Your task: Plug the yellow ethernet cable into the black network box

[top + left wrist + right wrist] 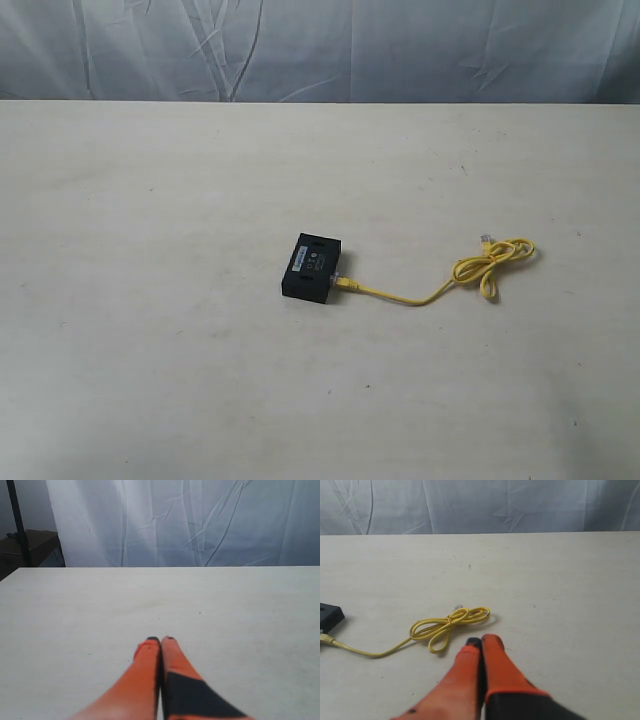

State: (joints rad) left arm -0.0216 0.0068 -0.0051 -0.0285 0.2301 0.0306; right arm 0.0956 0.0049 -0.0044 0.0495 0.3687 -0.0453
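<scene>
The black network box (312, 266) lies flat near the middle of the table, with a pale label on top. The yellow ethernet cable (480, 266) runs from the box's right side out to a bundle of loops further right; its near plug (342, 284) sits against the box's side. Its other, clear plug (485, 239) lies loose by the loops. In the right wrist view the cable's loops (450, 624) lie just beyond my right gripper (482, 641), which is shut and empty. A corner of the box (330, 615) shows there. My left gripper (160, 639) is shut over bare table.
A pale table (150, 350) spreads wide around the box and cable. A wrinkled grey-white cloth (320, 50) hangs behind its far edge. In the left wrist view a dark stand (17, 525) rises beyond the table's far corner.
</scene>
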